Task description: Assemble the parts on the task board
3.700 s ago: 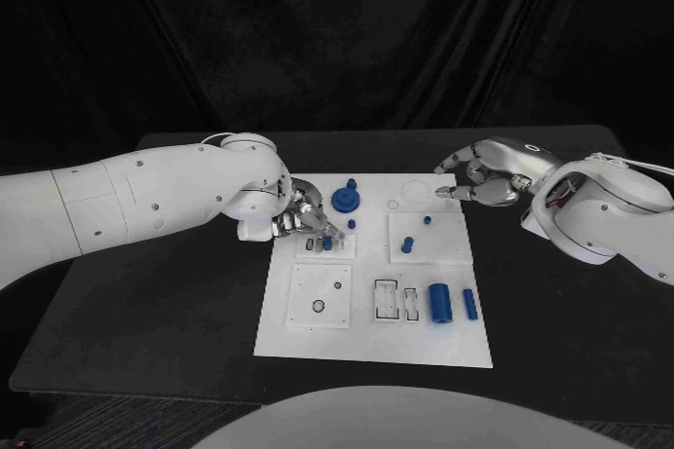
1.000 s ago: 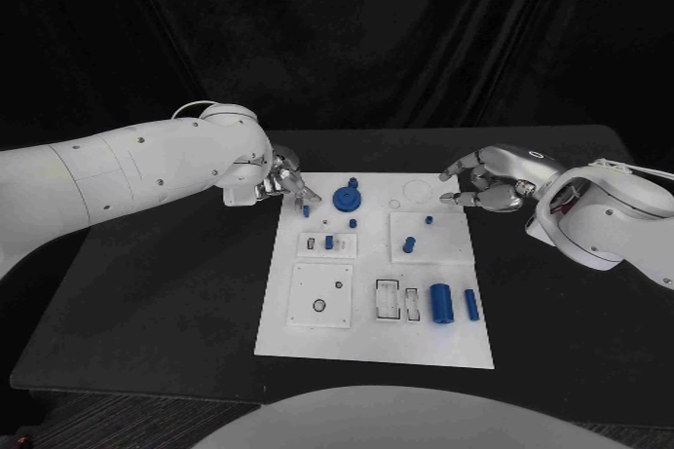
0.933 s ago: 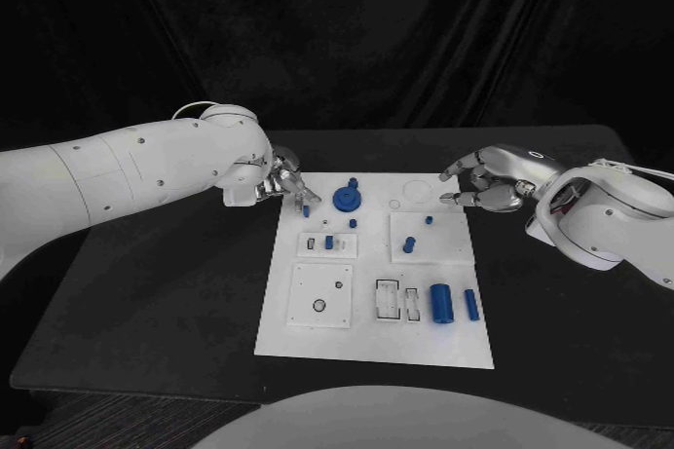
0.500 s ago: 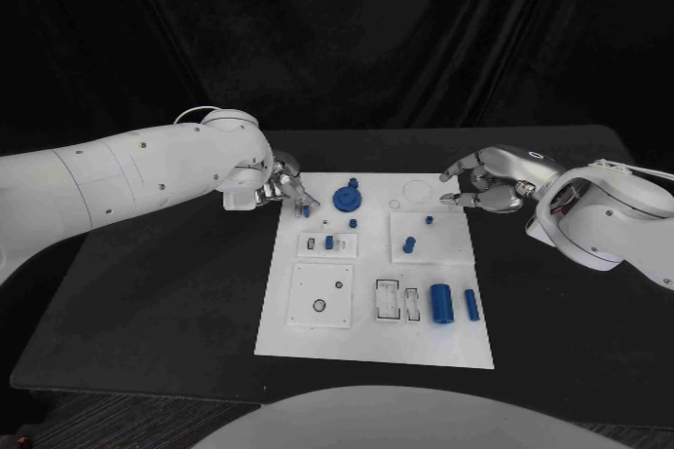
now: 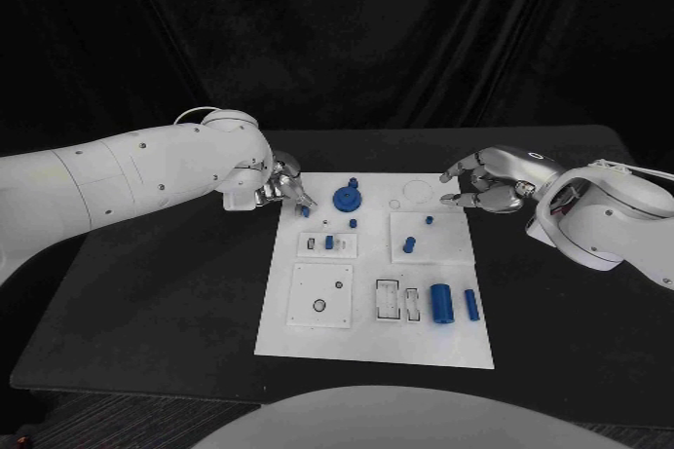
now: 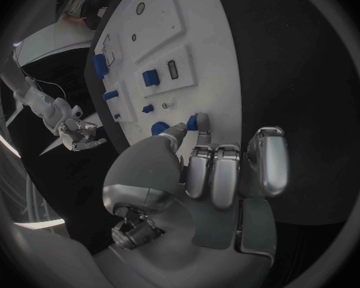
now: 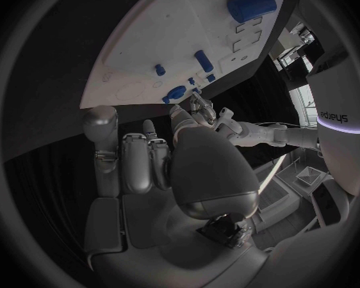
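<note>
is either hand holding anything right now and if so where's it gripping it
The left hand pinches a small blue part by its upper end, at the task board's far left corner. The right hand holds nothing, fingers curled.

I see the white task board (image 5: 422,347) flat at table centre. Blue gear (image 5: 347,196) stands toward 12 o'clock, small blue pegs (image 5: 407,243) mid-board, two blue cylinders (image 5: 439,303) lying toward 4 o'clock.

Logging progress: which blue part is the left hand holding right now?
The small blue peg pinched in the left hand at the board's far left corner; the other parts sit on the board untouched.
</note>
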### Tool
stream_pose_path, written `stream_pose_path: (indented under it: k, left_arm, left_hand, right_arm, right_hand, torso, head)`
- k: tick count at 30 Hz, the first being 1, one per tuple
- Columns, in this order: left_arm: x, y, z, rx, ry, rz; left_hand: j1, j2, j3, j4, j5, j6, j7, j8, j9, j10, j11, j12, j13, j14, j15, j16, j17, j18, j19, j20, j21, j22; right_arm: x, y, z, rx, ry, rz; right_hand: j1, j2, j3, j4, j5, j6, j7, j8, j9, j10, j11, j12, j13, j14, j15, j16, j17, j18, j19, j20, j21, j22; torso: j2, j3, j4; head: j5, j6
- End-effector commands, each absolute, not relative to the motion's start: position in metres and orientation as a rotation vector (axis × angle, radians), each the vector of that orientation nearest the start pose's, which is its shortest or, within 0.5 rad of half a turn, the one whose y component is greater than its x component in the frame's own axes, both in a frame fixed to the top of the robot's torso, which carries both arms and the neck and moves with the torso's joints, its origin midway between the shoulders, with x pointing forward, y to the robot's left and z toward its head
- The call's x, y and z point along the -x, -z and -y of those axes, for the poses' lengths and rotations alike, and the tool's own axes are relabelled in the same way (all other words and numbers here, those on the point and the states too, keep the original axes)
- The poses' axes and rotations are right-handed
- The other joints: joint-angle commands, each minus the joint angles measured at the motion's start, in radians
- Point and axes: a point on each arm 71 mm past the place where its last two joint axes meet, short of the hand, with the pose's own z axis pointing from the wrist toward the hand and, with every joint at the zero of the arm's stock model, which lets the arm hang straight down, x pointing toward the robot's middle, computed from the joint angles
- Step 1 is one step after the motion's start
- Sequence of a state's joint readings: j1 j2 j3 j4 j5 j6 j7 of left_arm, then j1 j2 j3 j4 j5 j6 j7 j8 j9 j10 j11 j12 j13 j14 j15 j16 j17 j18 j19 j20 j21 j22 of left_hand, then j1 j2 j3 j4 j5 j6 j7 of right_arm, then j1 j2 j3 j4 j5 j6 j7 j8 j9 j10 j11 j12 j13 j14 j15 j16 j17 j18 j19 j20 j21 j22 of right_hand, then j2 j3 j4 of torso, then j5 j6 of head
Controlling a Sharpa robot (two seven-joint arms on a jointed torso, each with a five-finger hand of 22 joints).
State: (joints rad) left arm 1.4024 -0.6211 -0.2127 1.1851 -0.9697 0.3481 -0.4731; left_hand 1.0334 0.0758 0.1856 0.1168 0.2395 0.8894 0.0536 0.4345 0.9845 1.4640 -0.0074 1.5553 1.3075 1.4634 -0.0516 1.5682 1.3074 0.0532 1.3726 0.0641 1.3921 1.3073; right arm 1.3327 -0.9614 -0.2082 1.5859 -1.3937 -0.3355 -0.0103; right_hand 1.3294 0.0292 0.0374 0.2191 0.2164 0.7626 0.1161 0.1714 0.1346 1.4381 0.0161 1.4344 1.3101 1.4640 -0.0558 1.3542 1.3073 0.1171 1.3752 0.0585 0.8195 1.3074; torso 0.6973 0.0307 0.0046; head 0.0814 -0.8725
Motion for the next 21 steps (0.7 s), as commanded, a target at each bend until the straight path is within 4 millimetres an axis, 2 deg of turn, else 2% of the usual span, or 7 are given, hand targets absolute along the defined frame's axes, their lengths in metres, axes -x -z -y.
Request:
stream_pose_path:
  k: [1,2,3,4,7,8,21]
  left_arm:
    - [-0.5407,0.2035,-0.2045,0.079,0.322,-2.447]
    - [-0.5407,0.2035,-0.2043,0.078,0.324,-2.447]
    - [-0.5407,0.2035,-0.2042,0.077,0.326,-2.447]
    - [-0.5406,0.2035,-0.2041,0.076,0.327,-2.447]
    - [-0.5404,0.2036,-0.2041,0.074,0.330,-2.448]
    - [-0.5403,0.2036,-0.2043,0.074,0.331,-2.448]
    - [-0.5387,0.2033,-0.2081,0.085,0.331,-2.441]
  left_hand:
    - [0.023,-0.001,0.014,-0.022,0.046,-0.005,0.000,-0.006,0.003,0.076,-0.002,-0.007,0.231,0.107,0.000,0.003,0.263,0.013,-0.007,-0.002,-0.005,0.093]
    - [0.023,-0.001,0.014,-0.022,0.046,-0.005,0.000,-0.006,0.003,0.076,-0.002,-0.007,0.231,0.107,0.000,0.003,0.263,0.013,-0.007,-0.002,-0.005,0.093]
    - [0.041,-0.001,0.033,-0.042,0.072,-0.005,-0.003,-0.008,0.004,0.076,-0.004,-0.007,0.231,0.107,-0.002,0.003,0.263,0.013,-0.006,-0.003,-0.005,0.094]
    - [0.056,-0.002,0.058,-0.061,0.066,-0.005,-0.005,-0.010,0.005,0.076,-0.006,-0.007,0.231,0.107,-0.004,0.003,0.263,0.014,-0.007,-0.005,-0.006,0.095]
    - [0.064,-0.009,0.096,-0.084,0.092,-0.002,-0.006,-0.012,0.007,0.076,-0.008,-0.007,0.232,0.107,-0.005,0.003,0.263,0.013,-0.006,-0.007,-0.007,0.097]
    - [0.062,-0.017,0.130,-0.101,0.117,0.002,-0.007,-0.012,0.010,0.076,-0.009,-0.006,0.232,0.107,-0.007,0.003,0.263,0.013,-0.005,-0.008,-0.008,0.099]
    - [0.033,-0.043,0.232,-0.142,0.140,0.008,-0.006,-0.017,0.018,0.076,-0.010,-0.007,0.231,0.107,-0.008,0.003,0.263,0.013,-0.002,-0.010,-0.011,0.104]
  right_arm:
    - [-0.4702,0.1783,0.2393,0.189,-0.640,-1.704]
    - [-0.4703,0.1785,0.2394,0.187,-0.640,-1.706]
    - [-0.4703,0.1786,0.2393,0.186,-0.641,-1.707]
    - [-0.4704,0.1787,0.2393,0.185,-0.641,-1.708]
    - [-0.4705,0.1789,0.2390,0.183,-0.642,-1.711]
    - [-0.4706,0.1791,0.2388,0.183,-0.642,-1.712]
    - [-0.4711,0.1803,0.2395,0.180,-0.639,-1.718]
  right_hand:
    - [0.004,0.006,0.000,-0.006,0.005,0.009,-0.002,-0.006,-0.001,-0.009,-0.001,-0.007,0.113,0.040,0.006,-0.005,0.051,0.009,-0.009,0.000,-0.008,0.090]
    - [0.004,0.006,0.000,-0.006,0.005,0.009,-0.002,-0.006,-0.001,-0.009,-0.001,-0.007,0.113,0.040,0.006,-0.005,0.051,0.009,-0.009,0.000,-0.008,0.090]
    - [0.004,0.006,0.000,-0.006,0.005,0.009,-0.002,-0.006,-0.001,-0.009,-0.001,-0.007,0.113,0.040,0.006,-0.005,0.051,0.009,-0.009,0.000,-0.008,0.090]
    - [0.004,0.006,0.000,-0.006,0.005,0.009,-0.002,-0.006,-0.001,-0.009,-0.001,-0.007,0.113,0.040,0.006,-0.005,0.051,0.009,-0.009,0.000,-0.008,0.090]
    - [0.005,0.006,0.001,-0.006,0.005,0.010,-0.002,-0.006,-0.001,-0.009,-0.001,-0.008,0.112,0.040,0.006,-0.005,0.051,0.009,-0.009,0.000,-0.008,0.090]
    - [0.005,0.006,0.001,-0.006,0.005,0.010,-0.002,-0.006,-0.001,-0.009,-0.001,-0.008,0.112,0.040,0.006,-0.005,0.051,0.009,-0.009,0.000,-0.008,0.090]
    - [0.007,0.008,0.002,-0.008,0.007,0.012,-0.001,-0.005,-0.001,-0.013,0.000,-0.012,0.108,0.039,0.006,-0.010,0.047,0.011,-0.013,0.001,-0.021,0.087]
  torso:
    - [0.000,0.0002,-0.0002]
    - [0.000,0.0002,-0.0002]
    - [0.000,0.0002,-0.0002]
    - [0.000,0.0003,-0.0002]
    - [0.000,0.0003,-0.0001]
    - [0.000,0.0003,-0.0002]
    - [0.000,0.0002,-0.0001]
  head:
    - [0.000,0.000]
    - [-0.001,0.000]
    - [-0.001,0.000]
    - [-0.001,0.000]
    - [0.000,0.000]
    - [0.000,0.000]
    - [0.002,0.000]
